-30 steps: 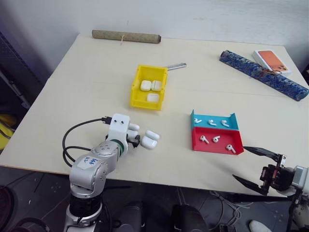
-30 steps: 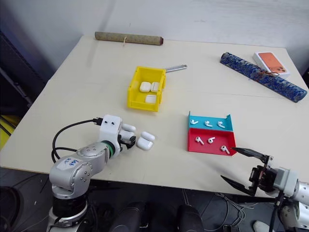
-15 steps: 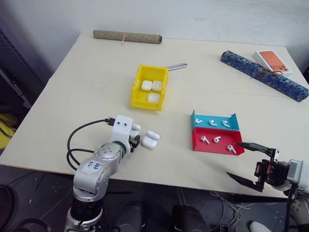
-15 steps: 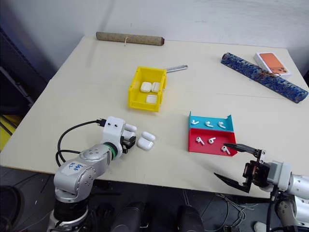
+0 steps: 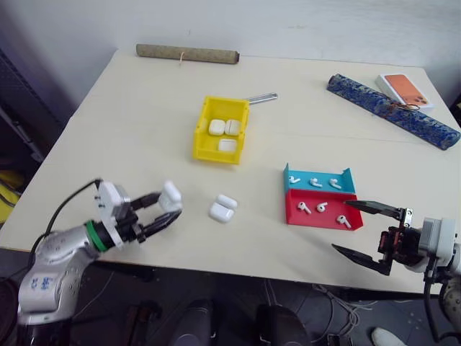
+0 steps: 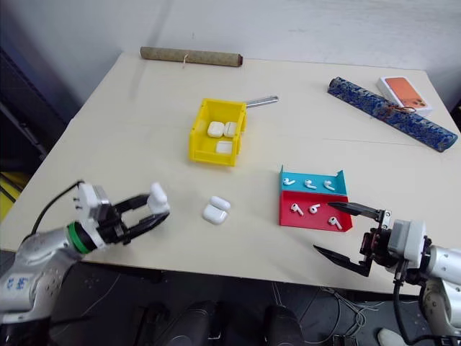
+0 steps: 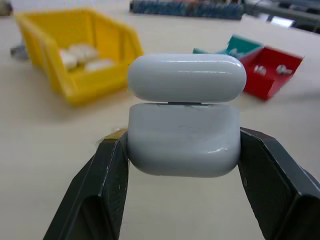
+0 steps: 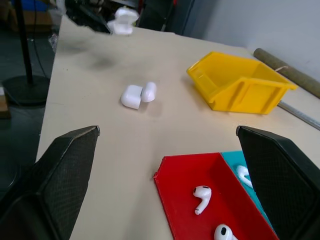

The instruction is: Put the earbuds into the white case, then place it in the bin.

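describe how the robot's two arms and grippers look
The left arm is silver-grey metal with a green ring at the wrist, a white block behind the gripper, a black cable looping off it and a white sticker with blue writing. The left gripper has two black tapered fingers. The right gripper has two long black pointed fingers on a black-and-red mount with a grey-white housing.

Silver left arm (image 5: 54, 259) w/ green wrist ring, white cam block, black cable, handwritten sticker; right arm (image 5: 439, 238) grey-white w/ red bits; black textured fingers (image 8: 60, 170).
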Motion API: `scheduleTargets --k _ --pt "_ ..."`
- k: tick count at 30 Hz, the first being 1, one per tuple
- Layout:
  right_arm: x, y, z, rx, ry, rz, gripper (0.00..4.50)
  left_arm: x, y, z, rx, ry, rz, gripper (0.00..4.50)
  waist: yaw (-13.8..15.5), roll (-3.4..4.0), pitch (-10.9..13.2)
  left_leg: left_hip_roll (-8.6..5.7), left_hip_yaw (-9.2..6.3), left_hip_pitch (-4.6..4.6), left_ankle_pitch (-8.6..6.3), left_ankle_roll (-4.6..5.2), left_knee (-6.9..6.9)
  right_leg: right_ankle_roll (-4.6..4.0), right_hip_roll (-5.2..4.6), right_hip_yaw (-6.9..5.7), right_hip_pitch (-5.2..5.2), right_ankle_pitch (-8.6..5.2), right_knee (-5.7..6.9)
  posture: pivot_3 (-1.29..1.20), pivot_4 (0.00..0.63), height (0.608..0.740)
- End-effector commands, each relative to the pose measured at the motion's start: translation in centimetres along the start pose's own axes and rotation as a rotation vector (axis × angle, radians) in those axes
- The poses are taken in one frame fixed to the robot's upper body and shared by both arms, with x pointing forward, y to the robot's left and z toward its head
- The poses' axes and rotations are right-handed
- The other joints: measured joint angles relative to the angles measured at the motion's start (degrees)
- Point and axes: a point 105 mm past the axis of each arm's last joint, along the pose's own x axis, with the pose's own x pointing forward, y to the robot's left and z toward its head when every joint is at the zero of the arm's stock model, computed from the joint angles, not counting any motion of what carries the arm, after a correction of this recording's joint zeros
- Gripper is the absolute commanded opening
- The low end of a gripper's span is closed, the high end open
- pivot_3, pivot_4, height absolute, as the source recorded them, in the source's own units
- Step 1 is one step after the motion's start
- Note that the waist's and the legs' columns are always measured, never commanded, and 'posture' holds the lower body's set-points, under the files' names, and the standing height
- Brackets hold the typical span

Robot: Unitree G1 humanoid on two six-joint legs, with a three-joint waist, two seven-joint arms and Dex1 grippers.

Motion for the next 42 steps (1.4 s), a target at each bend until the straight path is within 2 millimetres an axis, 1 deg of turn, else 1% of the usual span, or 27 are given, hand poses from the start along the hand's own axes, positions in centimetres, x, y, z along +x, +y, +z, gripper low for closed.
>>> scheduleTargets --k 1,3,5,6,8,11,13,15,18,20,22,23,25,27,29,32,34,36,38,42 --pt "-0.8 -1.2 1.3 -0.029 0.099 -0.059 4.5 2.6 -2.9 2.7 0.005 -0.218 -0.207 2.77 -0.15 -0.01 0.0 -0.04 0.0 -0.04 -0.01 0.06 0.01 0.14 -0.02 -0.01 -0.03 0.09 0.02 0.0 0.15 0.74" --pt "-1.7 -2.0 1.5 -0.032 0.166 -0.13 4.5 3.8 -4.5 4.2 -0.033 -0.364 -0.311 2.77 -0.18 -0.03 -0.02 -0.05 0.0 -0.13 0.1 0.39 0.03 0.18 0.03 -0.04 -0.06 0.12 0.0 0.0 0.15 0.74" --pt "-3.4 -3.2 1.1 -0.016 0.263 -0.275 4.5 5.1 -6.0 4.9 -0.056 -0.472 -0.392 2.77 -0.21 -0.06 -0.03 -0.03 -0.02 -0.27 0.12 0.4 0.02 0.2 0.17 -0.13 -0.1 0.13 0.08 0.0 0.15 0.74" --pt "-4.4 -3.1 0.6 0.001 0.324 -0.308 4.5 5.7 -6.7 5.3 -0.069 -0.519 -0.427 2.77 -0.15 -0.05 -0.03 -0.03 -0.03 -0.3 0.12 0.39 0.03 0.21 0.21 -0.18 -0.1 0.13 0.08 0.0 0.15 0.74" --pt "-6.1 -1.8 -0.2 0.049 0.404 -0.309 4.5 7.0 -7.7 5.8 -0.094 -0.583 -0.474 2.77 0.27 -0.07 -0.02 -0.08 -0.07 -0.42 0.13 0.42 0.04 0.21 0.22 -0.25 -0.13 0.13 0.06 0.0 0.15 0.74" --pt "-8.8 -0.5 -1.8 0.129 0.544 -0.338 4.5 8.4 -8.6 5.7 -0.073 -0.625 -0.501 2.77 0.7 -0.08 -0.02 -0.15 -0.1 -0.46 0.17 0.49 0.05 0.29 0.28 -0.27 -0.08 0.15 -0.08 0.0 0.15 0.74" --pt "-10.6 -0.5 -2.6 0.145 0.576 -0.394 4.5 9.4 -9.6 5.5 -0.042 -0.671 -0.528 2.77 0.52 -0.09 -0.01 -0.15 -0.04 -0.45 0.21 0.57 0.09 0.36 0.29 -0.23 -0.04 0.19 -0.18 0.0 0.15 0.74" --pt "-11.0 -0.5 -2.8 0.128 0.593 -0.37 4.5 9.8 -10.7 5.5 -0.05 -0.699 -0.576 2.77 0.1 -0.11 0.0 -0.19 0.11 -0.42 0.23 0.66 0.15 0.41 0.28 -0.11 -0.03 0.22 -0.41 0.0 0.15 0.74" --pt "-9.9 -1.9 -2.0 0.116 0.546 -0.332 4.5 9.9 -11.2 5.5 -0.049 -0.703 -0.6 2.77 -0.74 -0.1 -0.01 -0.18 0.15 -0.42 0.25 0.73 0.16 0.37 0.21 0.03 0.0 0.27 -0.57 0.0 0.15 0.74" --pt "-8.0 -3.0 -1.1 0.109 0.52 -0.282 4.5 9.8 -11.0 5.3 -0.037 -0.692 -0.599 2.77 -1.46 0.01 -0.06 -0.14 0.24 -0.39 0.31 0.76 0.14 0.33 0.2 0.12 -0.01 0.37 -0.54 0.0 0.15 0.74" --pt "-6.7 -3.5 -0.6 0.122 0.521 -0.256 4.5 9.7 -10.9 5.1 -0.026 -0.683 -0.595 2.77 -1.73 0.06 -0.09 -0.11 0.23 -0.33 0.37 0.73 0.14 0.29 0.18 0.12 -0.03 0.4 -0.45 0.0 0.15 0.74" --pt "-5.9 -3.3 -0.2 0.138 0.512 -0.218 4.5 9.6 -10.9 5.1 -0.022 -0.68 -0.592 2.77 -1.63 0.04 -0.08 -0.1 0.19 -0.35 0.4 0.69 0.12 0.28 0.18 0.11 -0.06 0.41 -0.42 0.0 0.15 0.74" --pt "-4.4 -2.7 -0.3 0.178 0.552 -0.129 4.5 9.6 -10.7 5.0 -0.016 -0.666 -0.58 2.77 -1.52 0.05 -0.08 -0.09 -0.03 -0.38 0.41 0.64 0.14 0.27 0.2 0.0 -0.08 0.41 -0.29 0.0 0.15 0.74" --pt "-3.5 -2.2 -0.8 0.213 0.606 -0.075 4.5 9.6 -10.7 4.6 -0.039 -0.626 -0.585 2.77 -1.19 0.05 -0.08 -0.09 -0.1 -0.42 0.4 0.62 0.15 0.27 0.19 -0.06 -0.09 0.41 -0.25 0.0 0.15 0.74" --pt "-2.3 -2.1 -1.1 0.212 0.635 -0.033 4.5 9.6 -10.5 4.7 -0.039 -0.624 -0.576 2.77 -0.89 0.04 -0.07 -0.1 -0.17 -0.5 0.4 0.63 0.25 0.28 0.19 -0.12 -0.08 0.42 -0.26 0.0 0.15 0.74" --pt "-0.7 -2.1 -1.4 0.208 0.654 -0.029 3.93 9.5 -10.1 4.8 -0.023 -0.619 -0.565 2.77 -0.32 0.02 -0.07 -0.1 -0.23 -0.63 0.36 0.69 0.49 0.34 0.18 -0.18 -0.07 0.45 -0.31 0.0 0.15 0.74" --pt "0.0 -2.4 -1.9 0.195 0.69 -0.051 3.31 9.4 -9.8 4.8 -0.014 -0.61 -0.556 2.77 -0.22 0.02 -0.07 -0.11 -0.26 -0.7 0.34 0.72 0.58 0.39 0.17 -0.17 -0.07 0.47 -0.34 0.0 0.15 0.74" --pt "-0.1 -3.3 -2.9 0.183 0.779 -0.13 2.67 9.3 -9.6 4.7 -0.009 -0.605 -0.55 2.77 -0.17 0.02 -0.07 -0.12 -0.28 -0.74 0.33 0.72 0.63 0.39 0.17 -0.17 -0.07 0.48 -0.37 0.0 0.15 0.74" --pt "0.0 -3.7 -3.3 0.178 0.821 -0.159 2.67 9.3 -9.4 4.7 -0.008 -0.602 -0.546 2.77 -0.22 0.03 -0.07 -0.12 -0.28 -0.78 0.32 0.72 0.66 0.4 0.17 -0.16 -0.09 0.48 -0.39 0.0 0.15 0.74" --pt "1.1 -4.3 -3.1 0.162 0.841 -0.168 2.67 9.2 -9.5 4.4 -0.012 -0.597 -0.542 2.77 -0.34 0.04 -0.07 -0.11 -0.28 -0.8 0.3 0.69 0.65 0.4 0.19 -0.17 -0.12 0.48 -0.37 0.0 0.15 0.74"
